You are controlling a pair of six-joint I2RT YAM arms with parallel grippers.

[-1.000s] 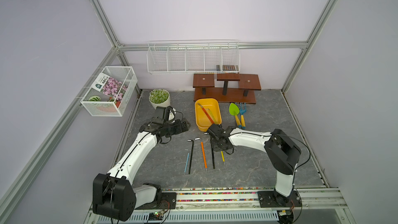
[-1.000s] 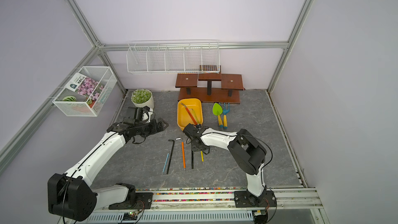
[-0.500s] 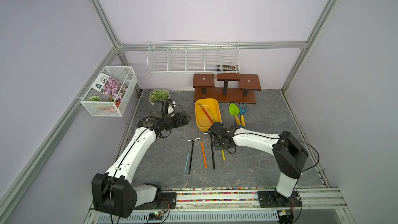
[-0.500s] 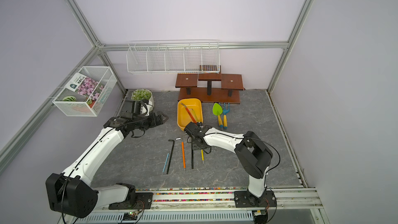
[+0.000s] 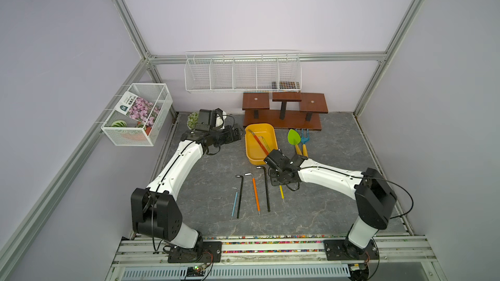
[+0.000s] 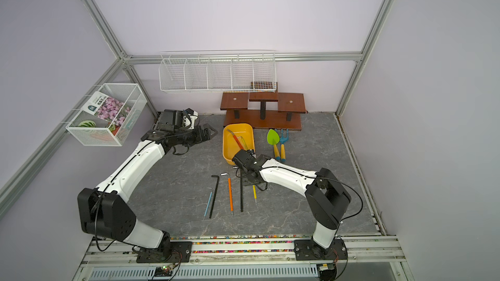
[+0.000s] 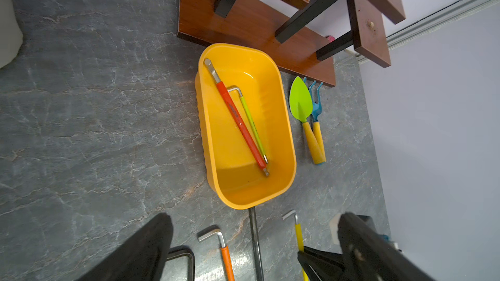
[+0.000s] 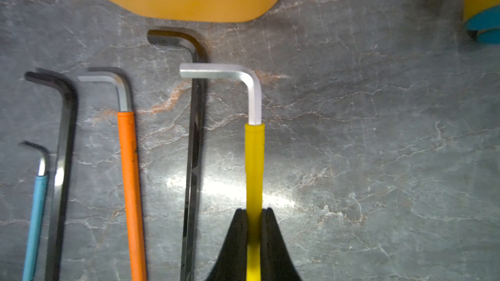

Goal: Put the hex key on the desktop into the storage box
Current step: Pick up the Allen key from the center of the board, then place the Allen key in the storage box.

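My right gripper (image 8: 253, 212) is shut on the yellow-sleeved hex key (image 8: 254, 158), pinching its sleeve low over the desktop (image 5: 211, 179), just in front of the yellow storage box (image 5: 253, 155). In both top views the right gripper (image 6: 251, 181) covers the key's upper half, and only its lower end (image 5: 282, 193) shows. The box (image 7: 232, 158) holds a red hex key (image 7: 239, 120) and a green one (image 7: 251, 122). Blue (image 5: 234, 204), black (image 5: 239, 198), orange (image 5: 255, 194) and long black (image 5: 266, 189) hex keys lie in a row to the left. My left gripper (image 5: 238, 133) hangs open and empty left of the box.
A green trowel (image 5: 295, 139) and blue fork (image 5: 305, 136) lie right of the box. A brown wooden stand (image 5: 282, 112) is behind it. A potted plant (image 5: 192, 120) sits behind the left arm. White wire baskets hang on the back wall (image 5: 242, 72) and left wall (image 5: 136, 114).
The left arm has drawn back toward the plant and the far left corner. The right gripper has stayed on the yellow hex key while its elbow swung right.
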